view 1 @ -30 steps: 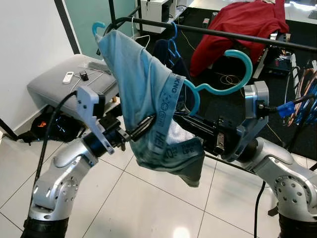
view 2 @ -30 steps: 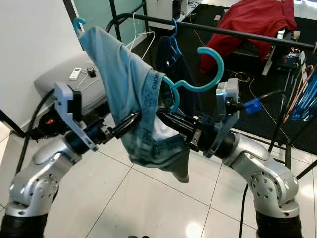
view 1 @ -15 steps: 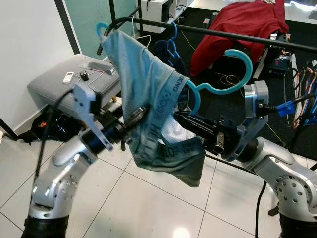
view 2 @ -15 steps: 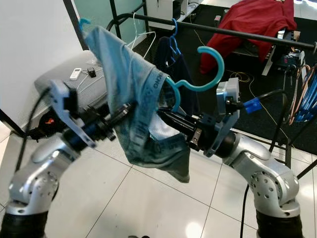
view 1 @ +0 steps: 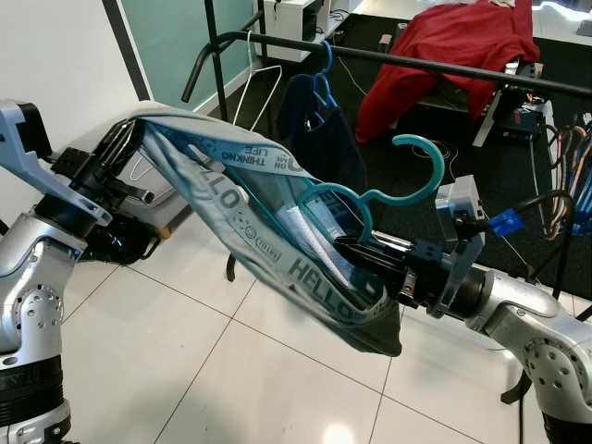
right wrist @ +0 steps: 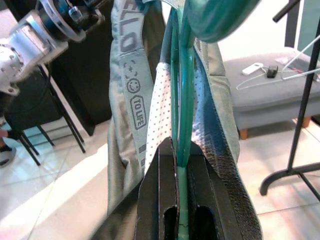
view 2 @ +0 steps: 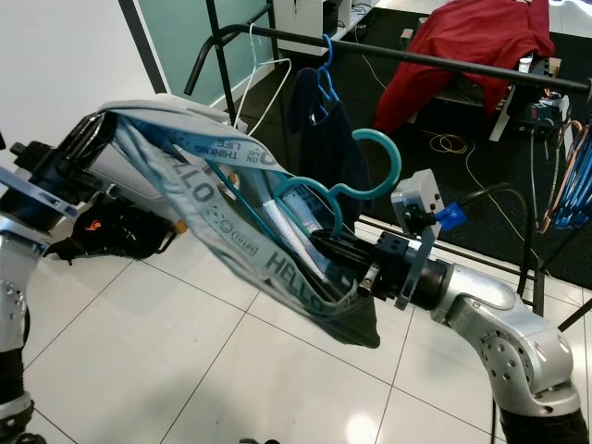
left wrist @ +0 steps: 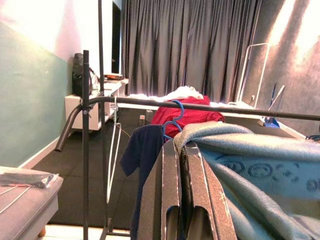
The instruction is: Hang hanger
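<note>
A teal plastic hanger (view 1: 370,199) sits inside a grey-blue garment (view 1: 268,231) with a printed waistband, its hook (view 1: 421,162) standing free below the black clothes rail (view 1: 444,67). My right gripper (view 1: 356,254) is shut on the hanger's lower bar, and in the right wrist view the teal bar (right wrist: 181,100) runs between the fingers (right wrist: 155,200). My left gripper (view 1: 129,148) is far out to the left, shut on the garment's waistband and stretching it taut. In the left wrist view the cloth (left wrist: 240,150) drapes over the closed fingers (left wrist: 170,190).
On the rail hang a blue hanger with a dark navy garment (view 1: 319,125) and a white wire hanger (view 1: 254,88). A red garment (view 1: 444,46) lies behind the rail. The rail's black upright (view 1: 203,55) stands at the left, with white floor tiles (view 1: 185,370) below.
My left arm has swung far out to the left, pulling the garment taut. The hanger has tilted and dropped lower in my right gripper.
</note>
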Controlling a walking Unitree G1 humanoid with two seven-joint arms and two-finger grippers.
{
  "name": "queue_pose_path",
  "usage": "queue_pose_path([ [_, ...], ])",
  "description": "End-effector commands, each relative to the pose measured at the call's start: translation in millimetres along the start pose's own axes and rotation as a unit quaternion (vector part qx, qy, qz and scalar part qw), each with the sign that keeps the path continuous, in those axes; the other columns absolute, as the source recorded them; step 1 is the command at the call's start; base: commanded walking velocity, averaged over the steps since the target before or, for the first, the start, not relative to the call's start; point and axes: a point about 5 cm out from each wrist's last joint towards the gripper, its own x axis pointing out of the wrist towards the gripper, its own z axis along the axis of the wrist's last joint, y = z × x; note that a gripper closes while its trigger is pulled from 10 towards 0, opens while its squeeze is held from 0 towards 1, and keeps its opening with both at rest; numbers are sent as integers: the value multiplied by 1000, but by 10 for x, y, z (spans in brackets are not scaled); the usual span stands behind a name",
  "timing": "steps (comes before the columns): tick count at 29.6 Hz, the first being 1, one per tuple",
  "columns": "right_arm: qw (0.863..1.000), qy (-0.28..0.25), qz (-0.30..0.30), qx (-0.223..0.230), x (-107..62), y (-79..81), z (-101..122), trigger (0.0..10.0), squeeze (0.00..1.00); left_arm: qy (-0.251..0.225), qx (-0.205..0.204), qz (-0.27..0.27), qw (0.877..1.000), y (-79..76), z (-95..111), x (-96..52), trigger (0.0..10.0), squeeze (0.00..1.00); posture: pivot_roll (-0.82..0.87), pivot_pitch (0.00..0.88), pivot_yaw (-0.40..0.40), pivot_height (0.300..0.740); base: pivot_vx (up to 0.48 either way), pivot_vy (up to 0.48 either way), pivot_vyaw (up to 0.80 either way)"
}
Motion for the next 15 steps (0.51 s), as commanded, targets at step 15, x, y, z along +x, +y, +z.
queue_pose_path([
  [15,978,145,141,-44,-52,437,-224,10000,0,6,-10,3,1000,-13,-77,26,0,0,-128,124,32,740,0,0,0],
])
